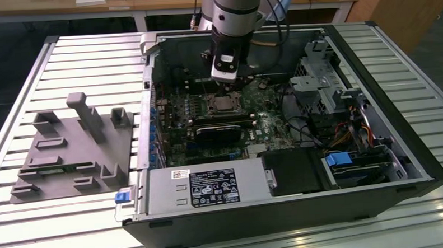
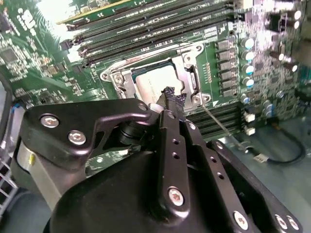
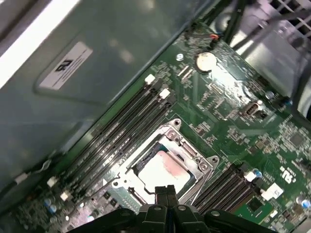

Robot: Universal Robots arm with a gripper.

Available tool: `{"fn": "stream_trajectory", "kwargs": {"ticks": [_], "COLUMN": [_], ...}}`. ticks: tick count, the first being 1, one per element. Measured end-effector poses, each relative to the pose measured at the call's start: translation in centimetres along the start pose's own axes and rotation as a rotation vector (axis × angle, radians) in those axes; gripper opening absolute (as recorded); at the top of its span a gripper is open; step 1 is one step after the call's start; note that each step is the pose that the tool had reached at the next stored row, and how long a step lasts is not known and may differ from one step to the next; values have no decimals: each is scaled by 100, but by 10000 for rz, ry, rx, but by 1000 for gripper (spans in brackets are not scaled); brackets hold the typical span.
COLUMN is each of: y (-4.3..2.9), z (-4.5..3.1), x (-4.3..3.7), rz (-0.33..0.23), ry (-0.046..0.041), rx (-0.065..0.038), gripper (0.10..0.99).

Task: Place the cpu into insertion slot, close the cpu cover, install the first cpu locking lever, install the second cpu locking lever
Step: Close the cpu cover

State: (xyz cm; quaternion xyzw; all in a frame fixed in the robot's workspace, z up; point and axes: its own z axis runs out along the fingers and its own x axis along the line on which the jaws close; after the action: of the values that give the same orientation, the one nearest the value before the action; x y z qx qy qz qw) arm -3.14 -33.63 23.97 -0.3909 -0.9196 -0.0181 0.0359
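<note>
Inside the computer case [image 1: 285, 219], claw [image 2: 172, 94] at the chip socket [image 3: 144, 156].
Its fingers [image 3: 171, 193] are together; chip [image 3: 163, 170] lies in the socket under the metal cover [image 3: 192, 155], memory slots [image 3: 121, 131] on either side.

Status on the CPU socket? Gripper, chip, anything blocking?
Black gripper shut, tips above small square insertion slot edge. Flat silver-grey square cpu seated inside, thin silvery metal-frame cpu cover down around it. Nothing in the way.

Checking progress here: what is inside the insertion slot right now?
The cpu lies there, its silver top showing through the cpu cover window. The gripper hides one edge; whatever lies beneath the chip is covered.
</note>
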Motion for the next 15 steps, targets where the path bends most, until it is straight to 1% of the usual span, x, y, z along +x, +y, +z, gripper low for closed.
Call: {"fn": "stream_trajectory", "kwargs": {"ticks": [10,15], "y": [0,0], "z": [1,1], "x": [0,0], "rz": [-1632,-2265], "ry": [10,18], "rx": [130,172], "gripper": [102,102]}}
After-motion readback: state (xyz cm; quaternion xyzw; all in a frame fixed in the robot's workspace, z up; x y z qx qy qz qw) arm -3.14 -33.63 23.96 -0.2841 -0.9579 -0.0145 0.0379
